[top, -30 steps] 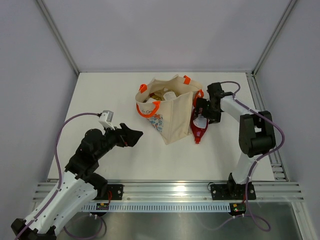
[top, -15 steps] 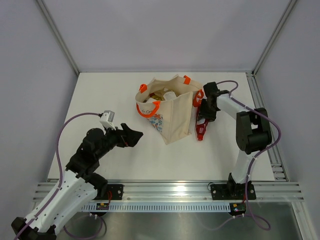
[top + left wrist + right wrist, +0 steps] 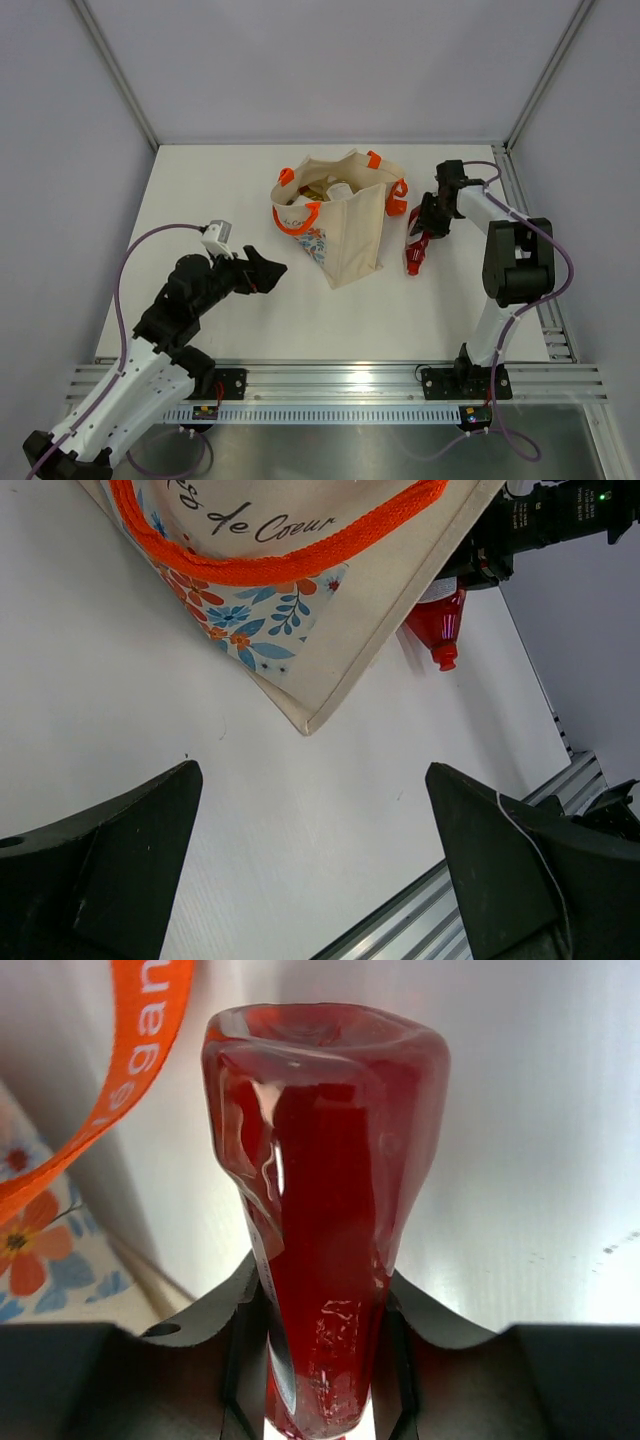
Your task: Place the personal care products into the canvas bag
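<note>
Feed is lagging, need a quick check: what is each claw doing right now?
Left claw: open, holding nothing.
Right claw: closed on the red bottle.

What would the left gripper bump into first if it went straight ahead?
Probably the canvas bag: its flowery corner sits right ahead of the left gripper, though depth is unclear.
</note>
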Controlling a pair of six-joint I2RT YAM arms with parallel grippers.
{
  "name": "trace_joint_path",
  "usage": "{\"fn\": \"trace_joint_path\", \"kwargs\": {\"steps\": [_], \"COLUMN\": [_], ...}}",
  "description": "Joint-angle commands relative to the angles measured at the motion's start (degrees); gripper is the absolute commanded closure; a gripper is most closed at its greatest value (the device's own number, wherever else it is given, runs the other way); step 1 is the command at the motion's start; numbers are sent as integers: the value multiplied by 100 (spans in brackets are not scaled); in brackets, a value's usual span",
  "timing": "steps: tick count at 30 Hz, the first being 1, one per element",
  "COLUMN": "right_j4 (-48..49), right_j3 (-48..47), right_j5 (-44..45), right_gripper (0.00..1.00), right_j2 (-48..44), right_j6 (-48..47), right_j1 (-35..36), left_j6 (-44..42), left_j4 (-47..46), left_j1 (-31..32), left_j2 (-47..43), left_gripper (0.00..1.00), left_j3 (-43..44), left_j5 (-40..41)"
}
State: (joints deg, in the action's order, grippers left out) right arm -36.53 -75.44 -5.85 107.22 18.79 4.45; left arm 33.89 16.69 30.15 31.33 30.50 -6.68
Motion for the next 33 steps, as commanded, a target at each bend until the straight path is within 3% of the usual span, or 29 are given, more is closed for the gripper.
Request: {"fn": "trace_joint_path", "kwargs": {"steps": [1, 8, 18, 27, 29, 33], "right_j4": [76, 892, 2097, 2976, 2889, 2126], "right_j3": [160, 547, 1057, 672, 294, -663], "right_j5": [-1320, -3410, -4846, -5251, -5312, -5331], "right_gripper": [100, 100, 100, 100, 100, 100], "right_j2": [62, -17, -500, -1668, -1853, -1889], "right_j6": [-279, -156, 467, 1162, 1110, 346], "right_j1": [-347, -1437, -2097, -2141, -2080, -1310], "left_j6": [-128, -67, -137, -251, -269, -295], "left_j4": [-210, -175, -368, -438, -430, -482], "left_j1": [-9, -9, -9, -9, -9, -9], "left_j2": [92, 127, 584, 699, 690, 699], "left_gripper": [1, 1, 1, 1, 1, 1], "left_j3": [325, 404, 667, 755, 756, 747], "left_j5": [0, 0, -141, -150, -141, -123]}}
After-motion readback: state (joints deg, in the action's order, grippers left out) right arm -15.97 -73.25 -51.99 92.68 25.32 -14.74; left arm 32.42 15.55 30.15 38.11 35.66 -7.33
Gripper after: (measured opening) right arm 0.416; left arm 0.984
